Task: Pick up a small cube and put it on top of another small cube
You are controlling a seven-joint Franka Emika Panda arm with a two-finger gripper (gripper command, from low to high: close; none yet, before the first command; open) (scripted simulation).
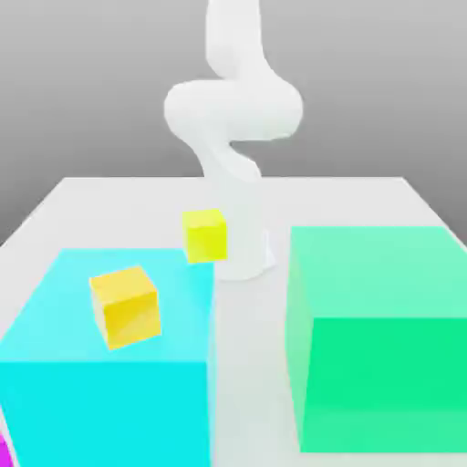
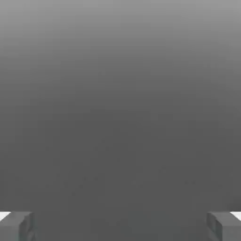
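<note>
The small magenta-pink cube is a sliver at the near corner on the exterior view's left, low beside the big cyan block and cut off by the picture's edge, well apart from the arm.

The gripper has its jaws spread wide with nothing between them. In the hand view its two grey fingertips sit at opposite corners, with plain grey surface in the gap. No cube lies near them.

Moving outward, the white arm rises from its base at the far middle of the white table and bends overhead (its upper part runs out of the exterior view).

Three small cubes can be counted. The paler lemon-yellow cube is just to the left of the arm's base in the exterior view, on the cyan block's far right corner. The golden yellow cube rests on the cyan block's top face, turned slightly askew, nearer than the lemon one. The third is the magenta one at the near corner.

There are two big blocks: the cyan one on the exterior view's left and a green block on its right, with a strip of bare table between them.
</note>
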